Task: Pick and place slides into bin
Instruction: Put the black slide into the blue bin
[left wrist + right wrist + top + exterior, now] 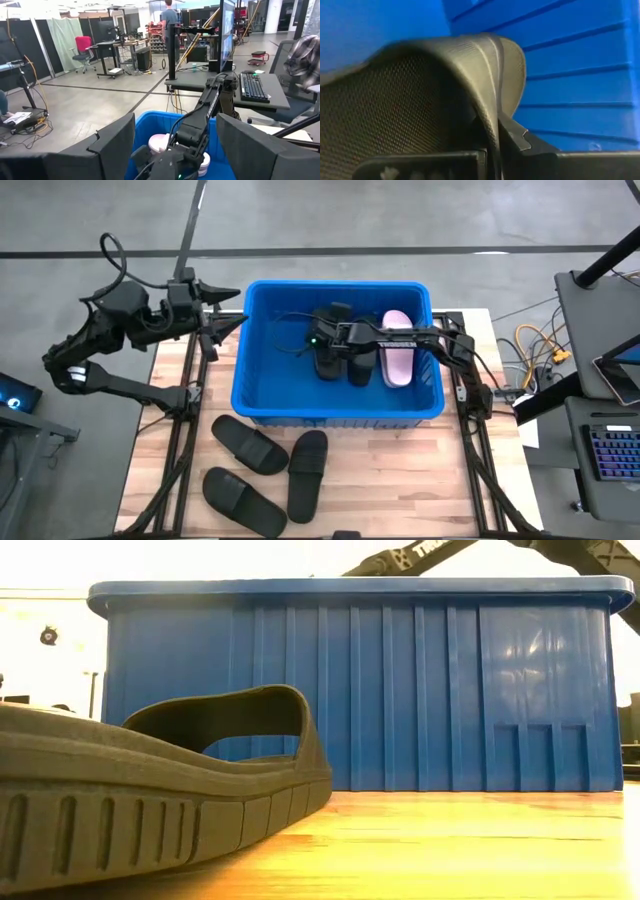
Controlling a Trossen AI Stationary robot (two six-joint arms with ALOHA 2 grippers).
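Observation:
The blue bin (pixel 338 395) stands mid-table and also shows in the low view (pixel 360 680). In it lie a pale pink slide (pixel 398 350) and a black slide (pixel 361 366). My right gripper (pixel 322 340) reaches into the bin from the table's right side and is shut on another black slide (pixel 329 360). Three black slides (pixel 248 445) (pixel 307 473) (pixel 240 498) lie sole-down on the table near the bin's near side; one fills the low view (pixel 150 790). My left gripper (pixel 228 320) is open and empty, above the table beside the bin's far left corner. My right gripper pinches the black slide's wide strap, at its edge (pixel 492 132), between its two fingers (pixel 520 141). The strap arches up in front of the fingers, with the bin's blue wall behind it. Whether the sole rests on the bin's floor, I cannot tell.
The bin's thick rim (pixel 240 340) stands high around my right gripper. The wooden table (pixel 400 480) is bare at the near right. A desk with a keyboard (pixel 610 450) and cables (pixel 535 345) stands off the table's right edge. A person stands far off in the room (pixel 169 15).

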